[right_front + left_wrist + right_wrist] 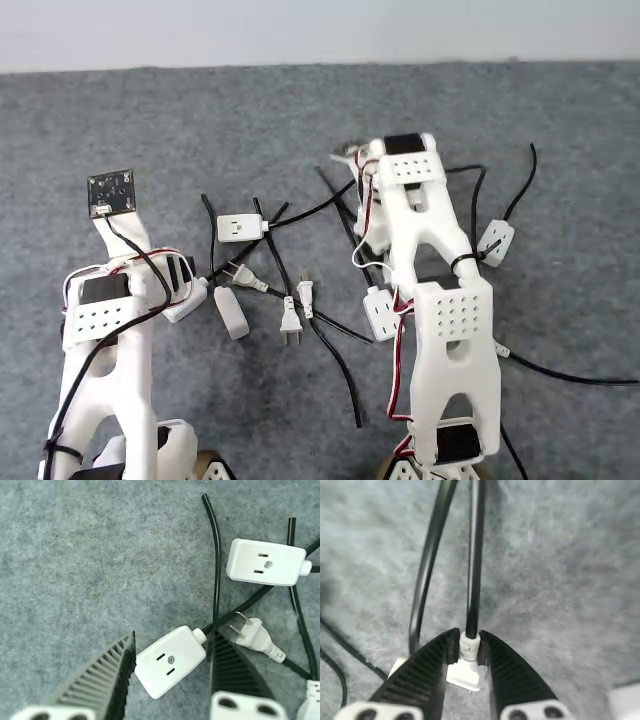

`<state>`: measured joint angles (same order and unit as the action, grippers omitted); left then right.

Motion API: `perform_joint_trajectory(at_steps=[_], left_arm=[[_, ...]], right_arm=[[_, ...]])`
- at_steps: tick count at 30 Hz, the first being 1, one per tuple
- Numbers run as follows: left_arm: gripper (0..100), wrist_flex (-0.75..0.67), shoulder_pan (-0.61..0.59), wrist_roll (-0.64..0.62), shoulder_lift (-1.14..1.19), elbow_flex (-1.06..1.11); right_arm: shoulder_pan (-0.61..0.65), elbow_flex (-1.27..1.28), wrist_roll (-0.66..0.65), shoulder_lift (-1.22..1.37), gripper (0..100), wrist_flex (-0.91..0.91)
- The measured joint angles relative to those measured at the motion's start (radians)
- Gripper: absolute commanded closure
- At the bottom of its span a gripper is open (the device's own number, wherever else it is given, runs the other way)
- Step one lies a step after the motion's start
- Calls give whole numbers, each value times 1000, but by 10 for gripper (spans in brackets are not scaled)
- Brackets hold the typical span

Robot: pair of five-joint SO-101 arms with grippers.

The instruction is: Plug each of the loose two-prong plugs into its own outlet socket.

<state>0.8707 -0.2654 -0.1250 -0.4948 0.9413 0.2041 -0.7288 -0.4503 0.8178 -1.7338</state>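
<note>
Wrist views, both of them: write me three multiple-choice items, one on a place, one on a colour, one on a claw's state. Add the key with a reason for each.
1. In the left wrist view, where does the nearer outlet socket lie?
A. Inside the open left claw
B. Stacked on another socket
C. Lifted clear of the surface

2. What colour are the cables on the grey mat?
A. Green
B. Black
C. Yellow

3. What state is the right claw in?
A. Wide open over bare mat
B. Open around a socket
C. Shut on a white cable end

Key:
1 A: the socket lies on the mat with one side of the claw on either side of it.
2 B: every cable running across the mat is black.
3 C: both sides of the claw press against the white piece where the black cable enters it.
</note>
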Motion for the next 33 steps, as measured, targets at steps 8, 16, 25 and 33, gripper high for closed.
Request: perform_joint_trajectory(at_steps=[8, 16, 25, 33], left_arm=[[771, 0, 32, 0, 0, -86], [771, 0, 186, 77, 0, -296], [771, 0, 453, 278, 0, -333], [771, -3, 620, 356, 0, -333]], right_arm=[[3, -41, -5, -204, 991, -6], [48, -161, -17, -385, 991, -6], [66, -247, -17, -503, 991, -6], [164, -287, -17, -569, 991, -6]])
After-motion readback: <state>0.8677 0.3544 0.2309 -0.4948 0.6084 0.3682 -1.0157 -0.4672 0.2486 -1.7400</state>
